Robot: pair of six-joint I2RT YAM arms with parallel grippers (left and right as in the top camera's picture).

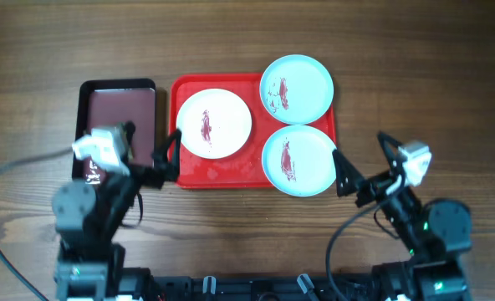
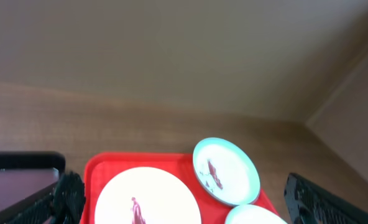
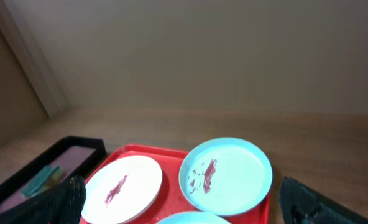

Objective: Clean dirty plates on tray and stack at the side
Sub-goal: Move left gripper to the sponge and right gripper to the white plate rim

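Plates [image 1: 227,125] smeared red, three on tray [image 1: 222,174]

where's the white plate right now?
Overhead view: the white plate lies on the left half of the red tray, left of the far aqua plate and the near aqua plate, with the dark tray further left.

txt/labels: none you can read | pale marks [image 1: 93,172] on dark tray [image 1: 118,109] just behind L gripper [image 1: 167,159]: too small

L arm [image 1: 105,155], R arm [image 1: 402,171] angled inward; jaws wide open.
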